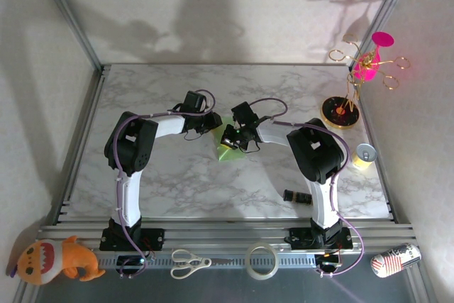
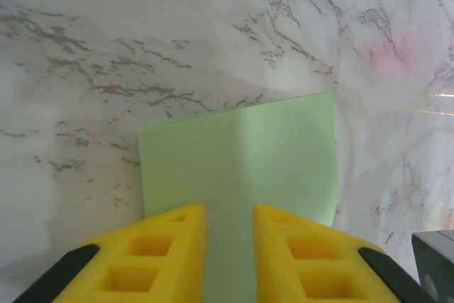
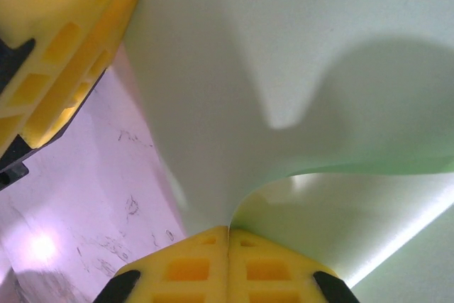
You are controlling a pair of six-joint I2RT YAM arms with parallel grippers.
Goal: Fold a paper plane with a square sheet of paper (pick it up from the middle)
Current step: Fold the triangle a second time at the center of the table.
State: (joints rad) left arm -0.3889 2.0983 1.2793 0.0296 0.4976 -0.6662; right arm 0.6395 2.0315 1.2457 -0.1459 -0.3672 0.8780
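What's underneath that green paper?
The marble table shows around the square sheet of paper; whatever lies directly beneath is covered. The right gripper pinches a lifted edge, with more of the paper visible below it.

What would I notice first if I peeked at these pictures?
Probably the green paper in the middle of the marble table, curling up where the right gripper pinches it, with the left gripper open over it. Then the bright pink ornament at the far right corner and the orange plush toy at the near left.
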